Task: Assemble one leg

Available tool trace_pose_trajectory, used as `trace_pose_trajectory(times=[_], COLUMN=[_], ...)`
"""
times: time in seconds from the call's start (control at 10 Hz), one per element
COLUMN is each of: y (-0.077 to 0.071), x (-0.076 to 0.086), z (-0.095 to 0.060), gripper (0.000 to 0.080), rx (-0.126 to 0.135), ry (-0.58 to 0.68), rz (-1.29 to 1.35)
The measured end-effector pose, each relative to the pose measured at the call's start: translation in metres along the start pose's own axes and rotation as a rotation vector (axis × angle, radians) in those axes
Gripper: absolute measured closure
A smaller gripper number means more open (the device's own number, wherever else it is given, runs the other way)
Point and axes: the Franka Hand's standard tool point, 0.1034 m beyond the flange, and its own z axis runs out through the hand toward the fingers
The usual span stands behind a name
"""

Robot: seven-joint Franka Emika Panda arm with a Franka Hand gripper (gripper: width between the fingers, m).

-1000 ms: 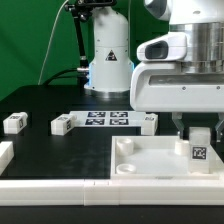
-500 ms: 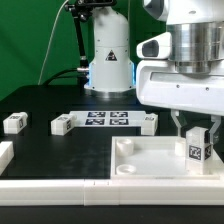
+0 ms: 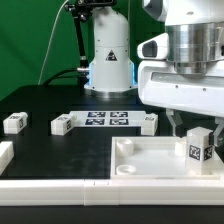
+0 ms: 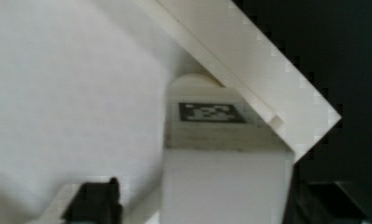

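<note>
My gripper [image 3: 196,128] is open around a leg [image 3: 198,148], a small white block with a black-and-white tag. The leg stands upright, turned slightly, on the near right corner of the large white tray [image 3: 145,165] in the exterior view. In the wrist view the same leg [image 4: 218,150] runs between my two dark fingers [image 4: 94,200], and its tag faces the camera beside the tray's raised rim [image 4: 254,70]. Three more legs lie on the black table: one [image 3: 14,122] at the exterior view's left, one [image 3: 63,124] beside it, and one [image 3: 148,121] behind the tray.
The marker board [image 3: 108,119] lies flat on the table between the loose legs. The arm's white base [image 3: 108,60] stands behind it. A white part [image 3: 4,152] sits at the left edge, with white strips along the front.
The gripper has turned a little with the leg in it. The leg's tagged face has rotated and now looks tilted. The loose legs have not moved.
</note>
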Motion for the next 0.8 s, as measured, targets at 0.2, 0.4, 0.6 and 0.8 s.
trace_pose_trajectory(times=[0.2,0.4,0.6,0.8], y=[0.001,-0.003,-0.004,-0.004], x=[-0.006,-0.011,-0.013,-0.014], z=[0.001,0.001,0.002,0.003], gripper=[0.0158,0.0151,0.0151,0.0151], rx=[-0.024,-0.021,-0.016,-0.019], ry=[-0.023,-0.028,-0.033,-0.034], rz=[-0.258,-0.449,-0.714,-0.938])
